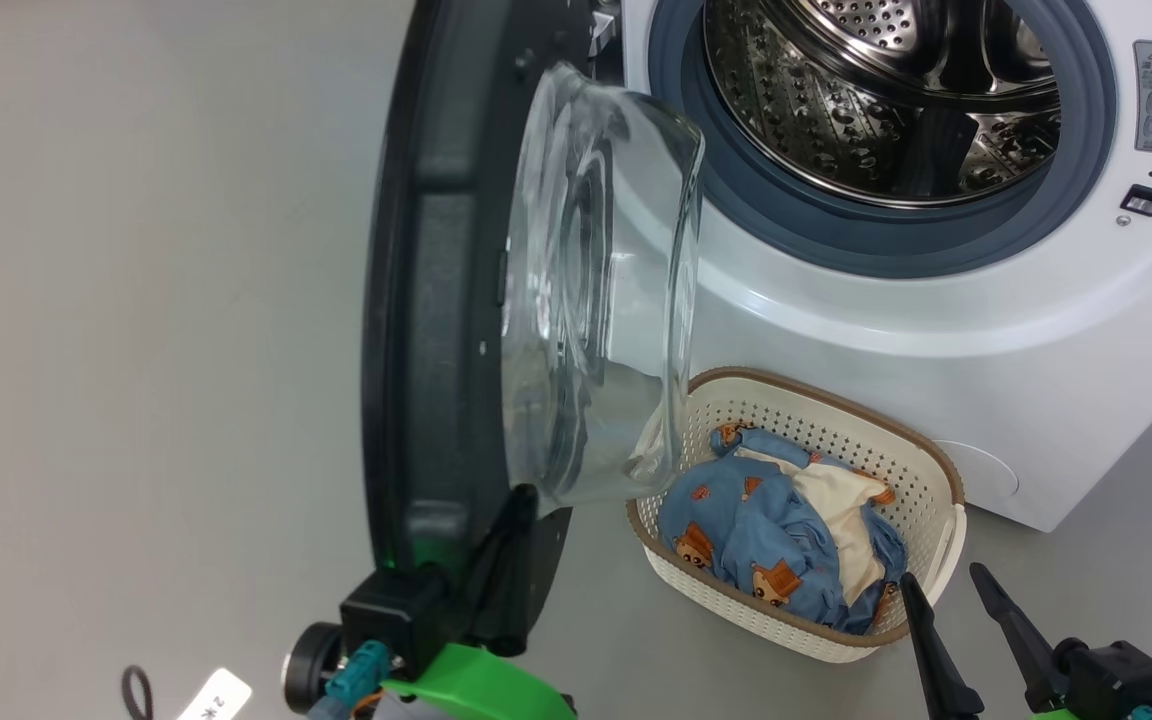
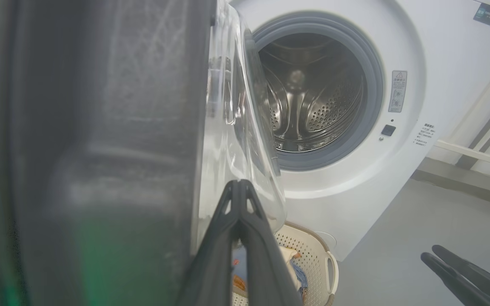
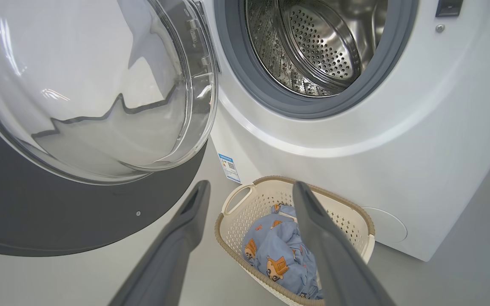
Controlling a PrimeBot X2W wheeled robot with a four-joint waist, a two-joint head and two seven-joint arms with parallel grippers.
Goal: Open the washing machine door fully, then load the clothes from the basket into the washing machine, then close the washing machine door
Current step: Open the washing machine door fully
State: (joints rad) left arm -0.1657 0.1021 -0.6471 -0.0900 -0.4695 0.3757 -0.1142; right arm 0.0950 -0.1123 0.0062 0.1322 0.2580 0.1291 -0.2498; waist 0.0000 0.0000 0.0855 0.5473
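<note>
Clothes point(image 1: 766, 530) lie in basket point(image 1: 836, 425) — washing machine door point(image 1: 436, 300) open.

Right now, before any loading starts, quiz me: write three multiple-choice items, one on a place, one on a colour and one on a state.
1. The basket stands
A) on the floor in front of the washing machine
B) on top of the machine
C) on a shelf

2. The clothes on top of the pile are mostly
A) red
B) light blue
C) black

3. The right tool is
A) shut on cloth
B) shut on the basket's rim
C) open, holding nothing

Answers:
1 A: its base rests on the grey floor below the machine's front.
2 B: blue fabric with orange bears covers most of the pile.
3 C: its two fingers stand apart with nothing between them.
</note>
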